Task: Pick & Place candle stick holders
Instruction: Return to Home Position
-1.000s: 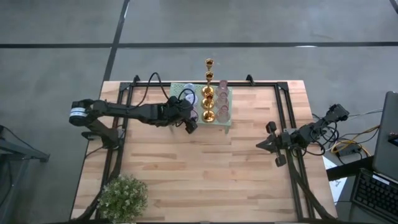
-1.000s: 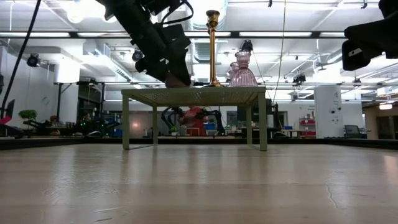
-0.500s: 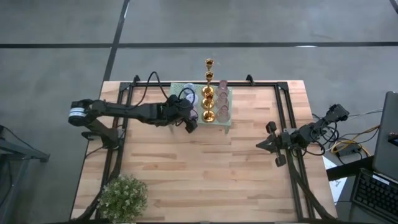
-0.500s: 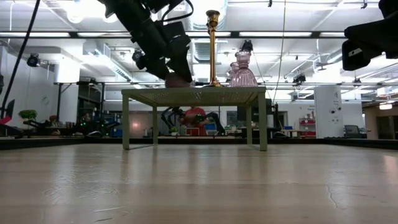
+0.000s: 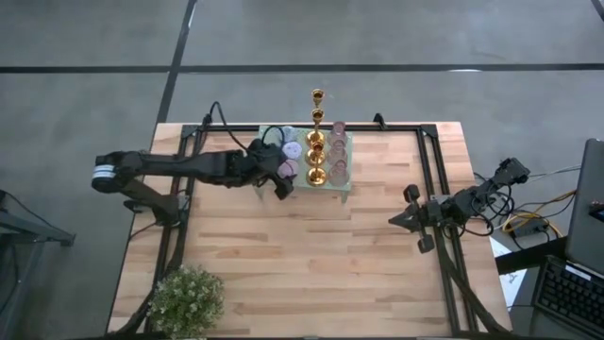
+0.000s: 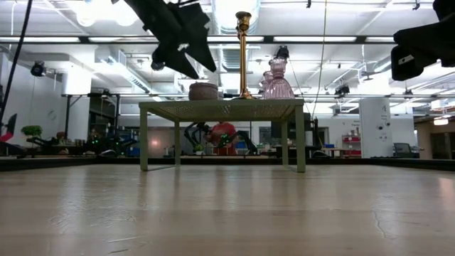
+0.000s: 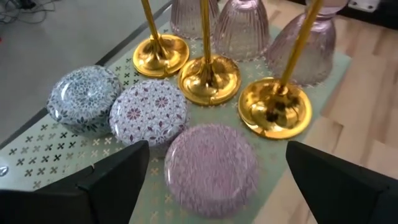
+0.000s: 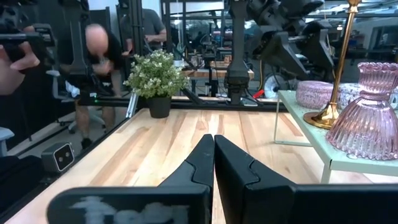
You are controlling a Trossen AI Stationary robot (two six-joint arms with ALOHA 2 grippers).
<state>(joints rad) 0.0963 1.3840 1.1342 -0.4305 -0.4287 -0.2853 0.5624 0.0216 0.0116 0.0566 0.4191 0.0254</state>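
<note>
Three gold candlesticks point(image 7: 208, 78) stand on the mint-green rack point(image 7: 37, 155), at the middle of the desk's point(image 5: 311, 264) far edge.
Pink ribbed glass holders point(image 7: 241, 34) stand just beside them towards the rack's right end, and patterned round tins point(image 7: 148, 112) towards its left. The left gripper point(image 5: 281, 181) hangs over the rack's near-left corner, fingers spread wide and holding nothing. The right gripper point(image 8: 213, 155), near the desk's right edge, has its fingers pressed together, empty.

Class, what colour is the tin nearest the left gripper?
The tin is pale pink; left wrist view.
</note>
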